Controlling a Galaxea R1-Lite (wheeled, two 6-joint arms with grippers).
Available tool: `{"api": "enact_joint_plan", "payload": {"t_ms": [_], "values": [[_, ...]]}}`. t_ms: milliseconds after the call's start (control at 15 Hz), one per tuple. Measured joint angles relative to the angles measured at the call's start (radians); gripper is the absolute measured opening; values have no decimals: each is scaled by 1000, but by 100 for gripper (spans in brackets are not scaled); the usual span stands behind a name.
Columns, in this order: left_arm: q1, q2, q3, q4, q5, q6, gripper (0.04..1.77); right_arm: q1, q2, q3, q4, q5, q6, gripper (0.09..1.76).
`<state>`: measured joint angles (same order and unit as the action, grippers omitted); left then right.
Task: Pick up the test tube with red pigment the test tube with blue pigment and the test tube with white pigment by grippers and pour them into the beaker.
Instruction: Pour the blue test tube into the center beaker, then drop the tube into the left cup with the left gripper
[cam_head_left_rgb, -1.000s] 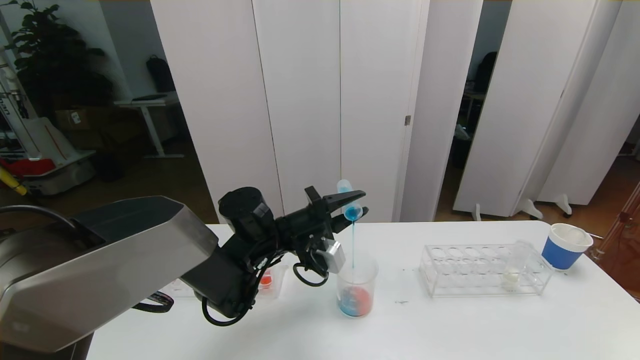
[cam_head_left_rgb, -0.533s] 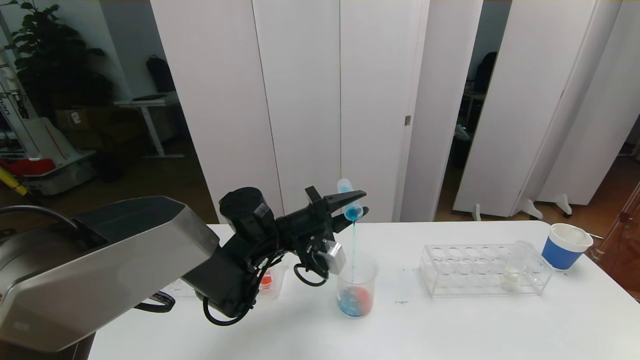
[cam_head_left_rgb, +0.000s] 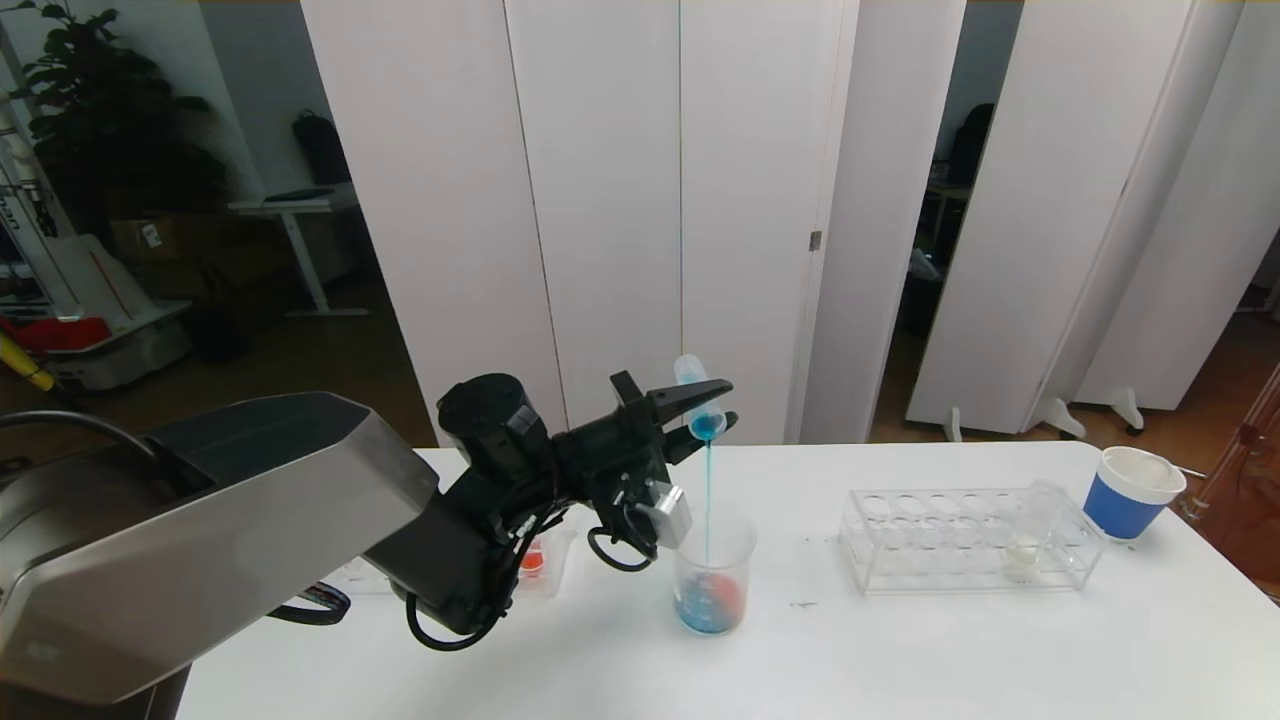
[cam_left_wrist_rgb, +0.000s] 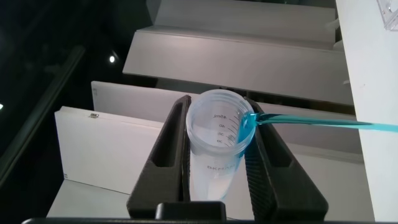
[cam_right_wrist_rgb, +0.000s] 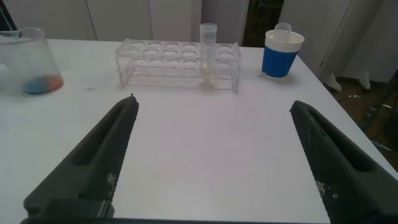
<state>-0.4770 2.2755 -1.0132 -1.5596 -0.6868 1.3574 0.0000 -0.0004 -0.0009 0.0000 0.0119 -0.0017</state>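
My left gripper (cam_head_left_rgb: 712, 405) is shut on the test tube with blue pigment (cam_head_left_rgb: 697, 398), held above the beaker (cam_head_left_rgb: 712, 575) with its mouth tipped down. A thin blue stream runs from the tube's rim (cam_left_wrist_rgb: 249, 121) into the beaker, which holds red and blue liquid. In the left wrist view the tube (cam_left_wrist_rgb: 214, 155) sits between both fingers, nearly drained. The test tube with white pigment (cam_head_left_rgb: 1030, 530) stands upright in the clear rack (cam_head_left_rgb: 950, 545). An orange-red tube (cam_head_left_rgb: 531, 560) shows partly behind my left arm. My right gripper (cam_right_wrist_rgb: 212, 103) hovers open over bare table.
A blue-and-white paper cup (cam_head_left_rgb: 1130, 490) stands at the table's far right, beyond the rack. The right wrist view shows the rack (cam_right_wrist_rgb: 161, 59), the white tube (cam_right_wrist_rgb: 208, 53), the cup (cam_right_wrist_rgb: 281, 53) and the beaker (cam_right_wrist_rgb: 28, 62). The table's right edge is near the cup.
The blue stream keeps running into the beaker. The left gripper and tube hold almost the same pose; nothing else has moved.
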Motion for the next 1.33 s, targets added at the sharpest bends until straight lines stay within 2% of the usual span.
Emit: {"api": "enact_joint_plan", "payload": {"t_ms": [1333], "values": [[0, -1, -15, -1, -1, 5, 58, 0, 0, 0, 0, 0, 0, 175]]}}
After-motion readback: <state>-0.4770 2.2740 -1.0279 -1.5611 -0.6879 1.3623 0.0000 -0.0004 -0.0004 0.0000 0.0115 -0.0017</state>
